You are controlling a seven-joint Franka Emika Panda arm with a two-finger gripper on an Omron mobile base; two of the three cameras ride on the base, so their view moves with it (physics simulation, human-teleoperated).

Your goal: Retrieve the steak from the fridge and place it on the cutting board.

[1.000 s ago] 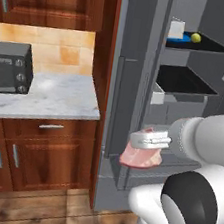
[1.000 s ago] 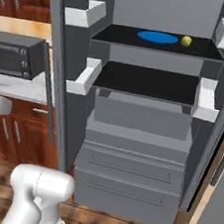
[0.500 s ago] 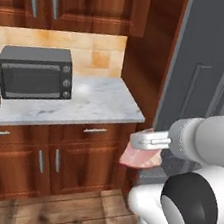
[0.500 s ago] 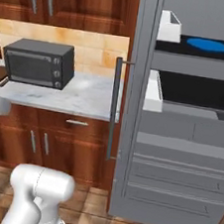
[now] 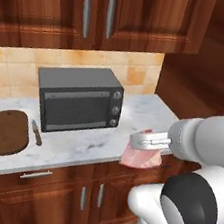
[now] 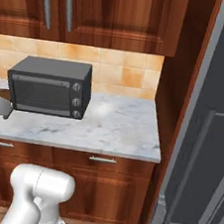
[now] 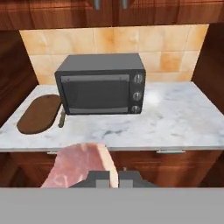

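Left base view: the gripper (image 5: 148,141) is clamped on the steak (image 5: 140,158), which hangs just below it at the counter's (image 5: 78,147) front edge. It should be carried level past the toaster oven (image 5: 79,105) and the knife (image 5: 36,132) to the cutting board (image 5: 7,132), well off to the gripper's left.

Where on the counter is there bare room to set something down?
Bare marble counter runs right of the toaster oven to the wooden wall, plus a strip before it. Left is crowded: cutting board and knife sit close together.
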